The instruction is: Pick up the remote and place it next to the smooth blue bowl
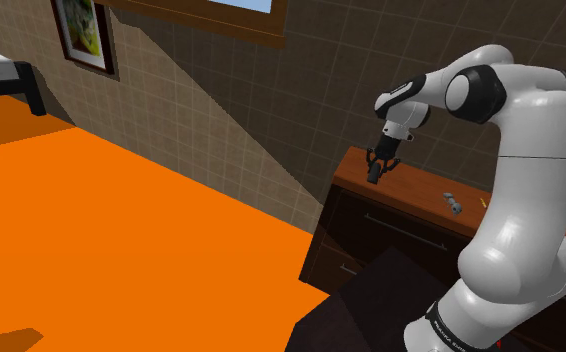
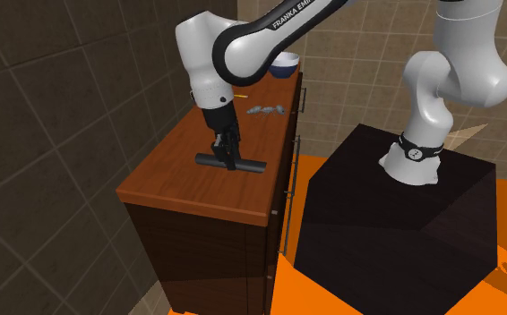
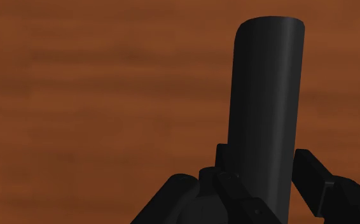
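Gripper: the black gripper point(image 2: 227, 161) points down at the dresser top, closed around the middle of the remote. In the wrist view its fingers point(image 3: 312, 175) press against both long sides.
Remote: a dark, smooth bar point(image 2: 253, 167) lying level and crosswise between the fingers. It sits at or just above the wood; I cannot tell whether it touches.
Dresser: a reddish-brown wooden top point(image 2: 171, 174) over dark drawer fronts, set against a tiled wall.
Remote's place: over the end of the dresser nearest the second exterior view's camera, toward the front edge.
Bowl: a blue bowl with a pale inside point(image 2: 285, 63) stands at the far end of the same top, well apart from the remote.
Between them: a small grey object point(image 2: 267, 110) and a thin yellow item point(image 2: 240, 96) lie on the wood, closer to the bowl.
Stand: a black box point(image 2: 404, 224) beside the dresser on an orange floor point(image 1: 121, 240). The white arm arches from it over the top.
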Robot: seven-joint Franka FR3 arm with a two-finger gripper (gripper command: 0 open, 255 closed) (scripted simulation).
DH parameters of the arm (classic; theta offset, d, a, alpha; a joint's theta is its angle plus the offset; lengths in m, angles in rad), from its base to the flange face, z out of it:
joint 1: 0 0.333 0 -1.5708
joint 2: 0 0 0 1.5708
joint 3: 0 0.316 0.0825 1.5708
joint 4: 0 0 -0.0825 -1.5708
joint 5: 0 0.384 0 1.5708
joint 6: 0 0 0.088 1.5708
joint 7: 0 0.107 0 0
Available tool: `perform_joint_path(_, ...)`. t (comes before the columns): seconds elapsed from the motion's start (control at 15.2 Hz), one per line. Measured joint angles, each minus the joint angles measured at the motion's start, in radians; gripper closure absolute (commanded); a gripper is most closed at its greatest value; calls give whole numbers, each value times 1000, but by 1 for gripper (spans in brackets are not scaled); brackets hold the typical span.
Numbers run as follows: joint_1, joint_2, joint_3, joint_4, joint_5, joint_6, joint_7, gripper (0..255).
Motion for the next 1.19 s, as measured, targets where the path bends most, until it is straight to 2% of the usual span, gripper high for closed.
perform_joint_path(0.4,3,-3,1,-3,0,-1,2,255)
perform_joint_path(1.19,10,-64,-10,60,-32,-125,33,255)
